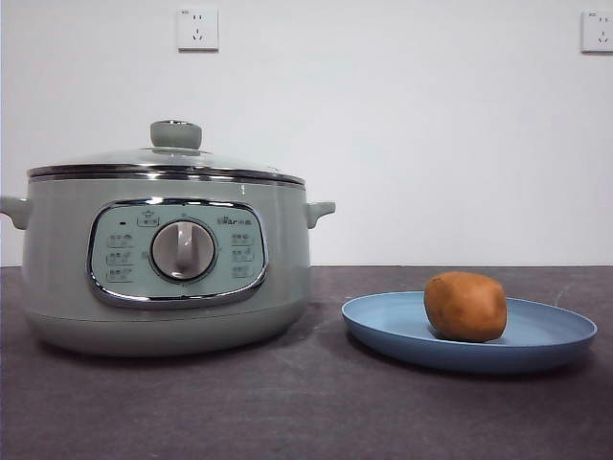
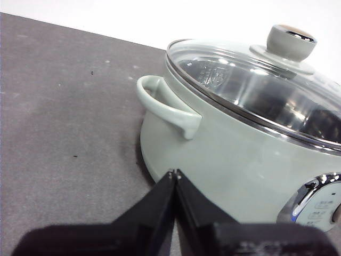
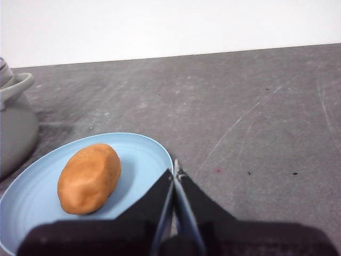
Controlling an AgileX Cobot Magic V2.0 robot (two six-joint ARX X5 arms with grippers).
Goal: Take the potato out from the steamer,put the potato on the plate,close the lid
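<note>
A staged test bench: bare white wall (image 1: 412, 134), two sockets (image 1: 197, 29), dark grey table (image 1: 316, 402), only steamer (image 1: 163, 259) and plate (image 1: 469, 331) laid out

steamer (image 1: 165, 257) panel txt, too blurry

I see a plain white wall (image 1: 431, 144) with two sockets, at eleven (image 1: 197, 29) and two o'clock (image 1: 597, 31), behind a dark grey counter (image 1: 316, 402).
</note>
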